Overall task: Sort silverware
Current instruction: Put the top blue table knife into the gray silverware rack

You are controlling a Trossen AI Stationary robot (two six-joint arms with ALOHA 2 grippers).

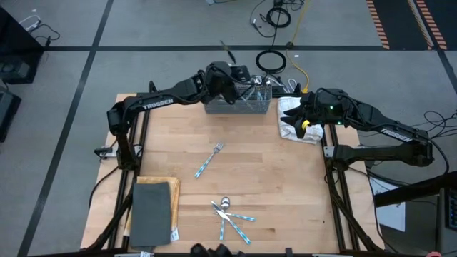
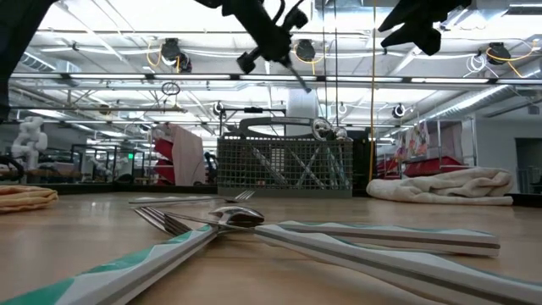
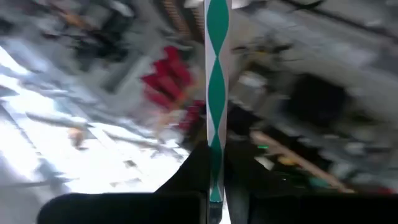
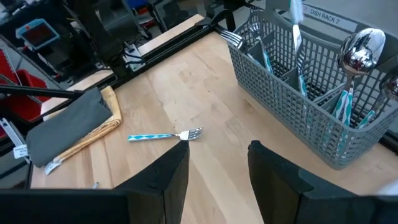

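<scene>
Silverware piece, light, stiff and slick, hangs above the basket at twelve o'clock, left gripper clamped on its patterned handle, best held mid-handle; right gripper gapes empty.

The light wooden desk carries a grey wire-mesh basket at its far edge, right under the left end effector. A white folded towel lies below the right end effector. One fork lies alone mid-desk, well apart from both. A small cluster of silverware sits near the front edge, with a grey cloth on a tan pad beside it.
</scene>
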